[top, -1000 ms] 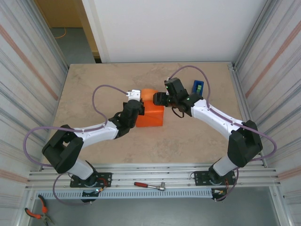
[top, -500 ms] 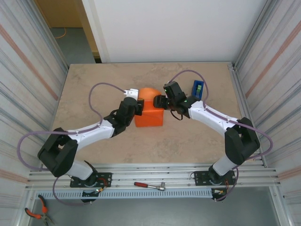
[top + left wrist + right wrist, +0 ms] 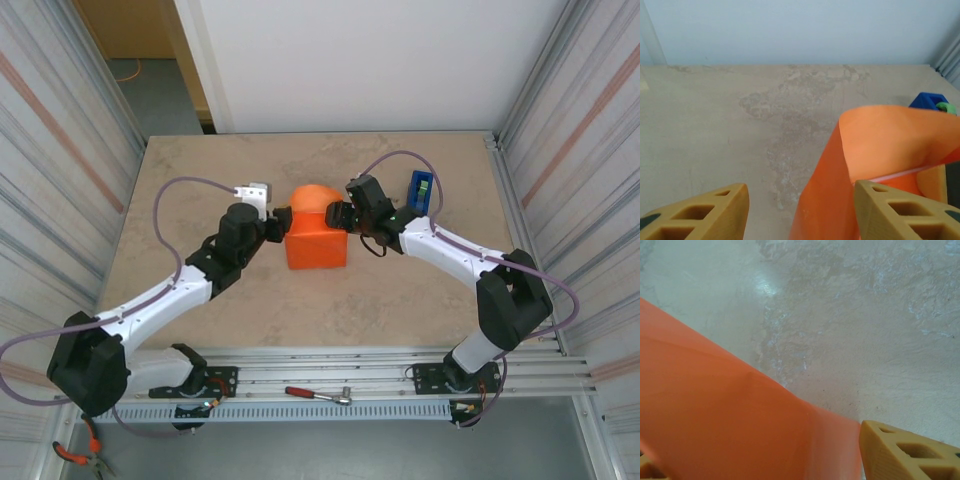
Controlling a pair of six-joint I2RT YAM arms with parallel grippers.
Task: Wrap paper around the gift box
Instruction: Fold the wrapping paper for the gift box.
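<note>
The left end effector (image 3: pixel 281 222) stands with its fingers (image 3: pixel 695 212) spread. A raised flap of the paper (image 3: pixel 880 135) sits just inside the right-hand finger, and nothing is pinched. It sits high above the counter (image 3: pixel 200 170) at the left side of the parcel, probably so it can press or catch that flap.

The right end effector (image 3: pixel 338 213) is at the parcel's far right corner. Its fingers (image 3: pixel 905 450) are also apart, and orange paper fills the gap between them. I cannot tell whether they bear on the sheet or only straddle it. Placed there, it would keep the far end from springing open while the other side is worked.

The gift box is hidden under the paper, at the middle of the counter between the two arms. Its form shows as a squared orange block. The far end bulges up in a loose rounded hump, so I judge the wrap to be folded over but not yet closed.

A blue tape dispenser (image 3: pixel 421 190) stands just beyond the right arm, within its reach for sealing.
</note>
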